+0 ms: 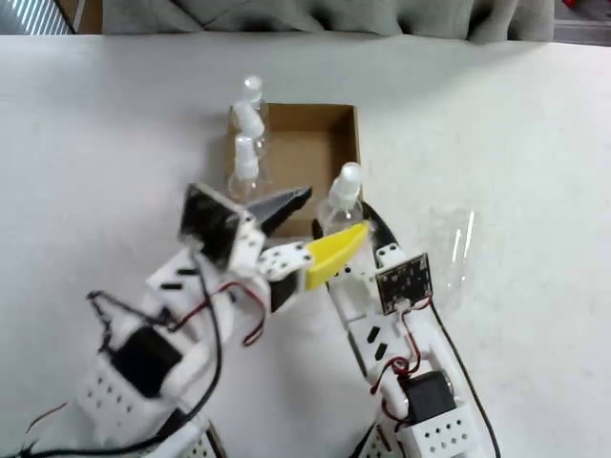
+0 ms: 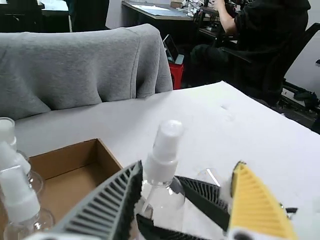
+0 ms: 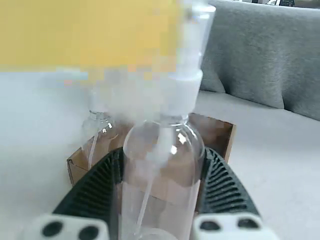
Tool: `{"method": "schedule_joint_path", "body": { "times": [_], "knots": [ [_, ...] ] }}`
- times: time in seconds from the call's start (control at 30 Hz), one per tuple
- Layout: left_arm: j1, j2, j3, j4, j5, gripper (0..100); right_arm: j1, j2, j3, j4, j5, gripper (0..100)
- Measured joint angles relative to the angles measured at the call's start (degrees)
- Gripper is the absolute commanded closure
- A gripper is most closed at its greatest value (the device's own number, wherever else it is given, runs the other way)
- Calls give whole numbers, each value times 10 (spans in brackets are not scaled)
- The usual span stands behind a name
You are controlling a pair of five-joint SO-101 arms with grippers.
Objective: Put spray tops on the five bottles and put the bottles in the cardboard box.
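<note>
One table (image 1: 535, 114), white, bearing all the items below. One grey cloth (image 1: 334, 14), draped along its far edge.

One cardboard box (image 1: 315, 143), brown, open-topped, mid-table. Contents: three clear bottles (image 1: 245, 176), upright in a row against one side wall, each fitted with a white spray top (image 1: 251, 88).

One left gripper (image 1: 334, 212), with one dark ribbed jaw and one yellow jaw. The jaws are spread apart on either side of the fourth bottle's spray head, and no contact can be made out.

One right gripper (image 3: 162, 155), with black ribbed jaws clamped on the body of the fourth bottle.

One fourth bottle (image 2: 160, 195), clear and upright with its spray head fitted, just outside the box's near corner. Whether its base rests on the table cannot be told.

One fifth bottle (image 1: 456, 250), clear, lying on the table beside the right arm and apart from the box. Whether it has a top cannot be told.

Tally: five bottles, three boxed, one gripped, one loose. Four spray heads are seen fitted.
</note>
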Motion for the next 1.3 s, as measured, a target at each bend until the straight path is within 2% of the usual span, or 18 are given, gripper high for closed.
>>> {"method": "schedule_joint_path", "body": {
  "times": [0.27, 0.47, 0.6, 0.8, 0.9, 1.0, 1.23, 1.3],
  "knots": [
    [-16, -156, 67, 96, 0, 722, 6, 0, 0, 3, -1, 982],
    [-16, -285, 172, 109, 3, 722, 6, 0, 0, 16, -1, 982],
    [-18, -353, 265, 59, 20, 746, 10, 1, -2, -47, 1, 982],
    [-17, -345, 302, 37, 19, 987, 9, -1, -62, -77, -1, 982],
    [-6, -357, 313, 37, 20, 942, -11, 0, -108, -84, -1, 982],
    [11, -352, 338, 15, 19, 941, -37, 27, -152, -88, -1, 982],
    [10, -353, 367, -35, 19, 941, -42, 212, -248, -88, -3, 982],
    [9, -353, 386, -66, 19, 945, -44, 254, -275, -88, -25, 982]
  ]
}}
